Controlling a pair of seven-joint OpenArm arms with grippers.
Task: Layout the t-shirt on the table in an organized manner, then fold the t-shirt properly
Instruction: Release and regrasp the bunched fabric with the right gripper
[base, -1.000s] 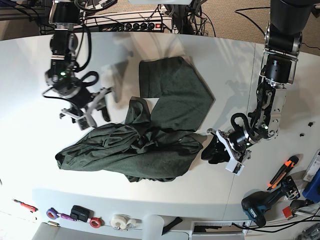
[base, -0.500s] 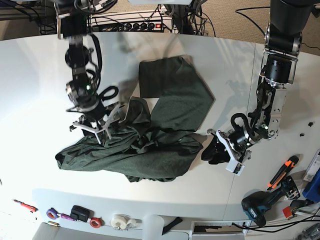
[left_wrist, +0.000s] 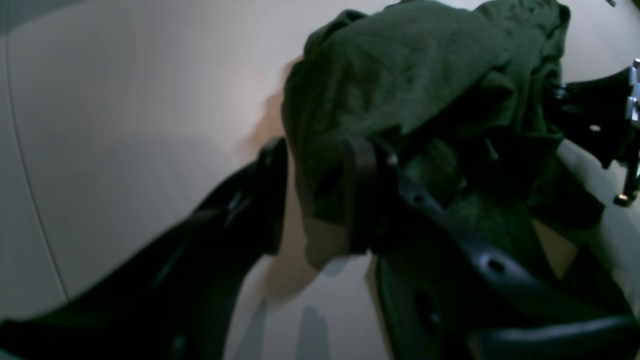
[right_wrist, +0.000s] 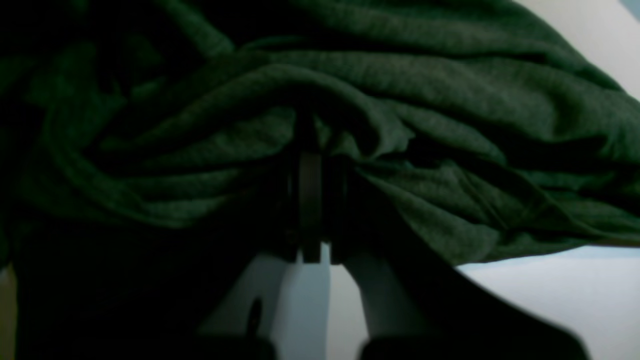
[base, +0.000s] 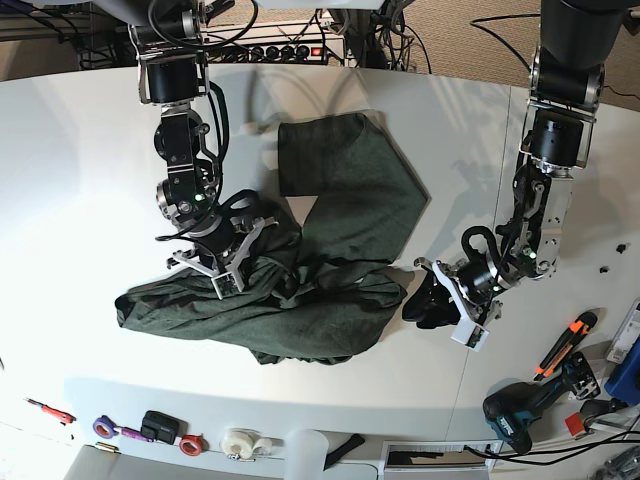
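Note:
The dark green t-shirt (base: 340, 190) lies crumpled on the white table (base: 80, 150), one part spread toward the back and a bunched band running left to right in front. My right gripper (base: 232, 268) is down on the bunched folds left of the middle. In the right wrist view its fingers (right_wrist: 310, 200) are shut on a pinch of t-shirt (right_wrist: 450, 100) cloth. My left gripper (base: 425, 298) sits at the shirt's right end. In the left wrist view the t-shirt (left_wrist: 410, 65) lies beyond its part-open, empty fingers (left_wrist: 360, 195).
A power drill (base: 520, 415) and an orange-handled tool (base: 565, 345) lie at the table's right front. Tape rolls (base: 240, 442) and small items line the front edge. A power strip (base: 290, 50) and cables sit behind the table.
My right arm swung in from the shirt's left side onto its bunched folds and shut on the cloth. The left arm has not moved.

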